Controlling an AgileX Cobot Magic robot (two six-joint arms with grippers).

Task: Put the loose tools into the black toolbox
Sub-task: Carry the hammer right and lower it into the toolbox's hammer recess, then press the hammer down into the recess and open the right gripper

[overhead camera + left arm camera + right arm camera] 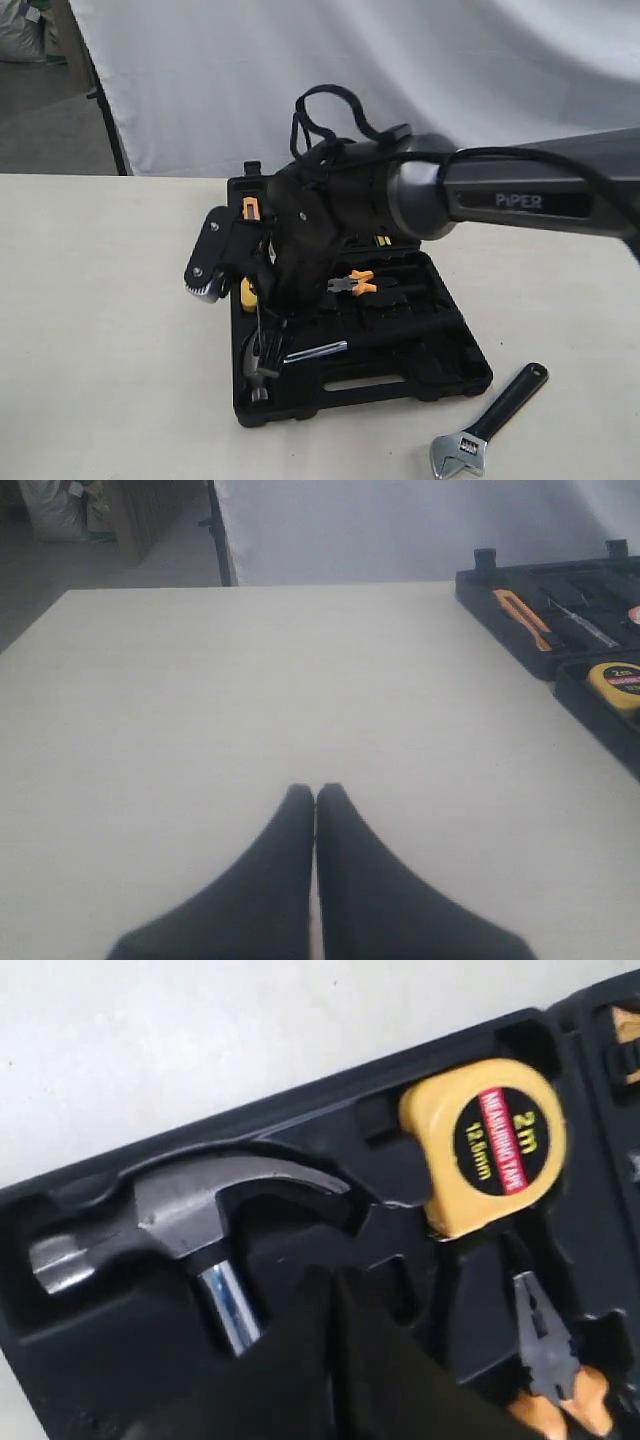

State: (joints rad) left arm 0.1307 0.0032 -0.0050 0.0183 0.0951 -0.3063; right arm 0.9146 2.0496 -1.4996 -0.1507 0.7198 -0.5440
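Observation:
The black toolbox lies open in the middle of the table. The claw hammer rests in its recess at the box's front left, with the steel head and shiny neck showing in the right wrist view. My right gripper reaches across and points down over the box, shut and empty, its tips just beside the hammer's neck. The adjustable wrench lies loose on the table at the front right of the box. My left gripper is shut with nothing in it, over bare table and away from the toolbox.
A yellow tape measure and orange-handled pliers sit in their recesses next to the hammer. An orange utility knife lies in the lid half. A white sheet hangs behind the table.

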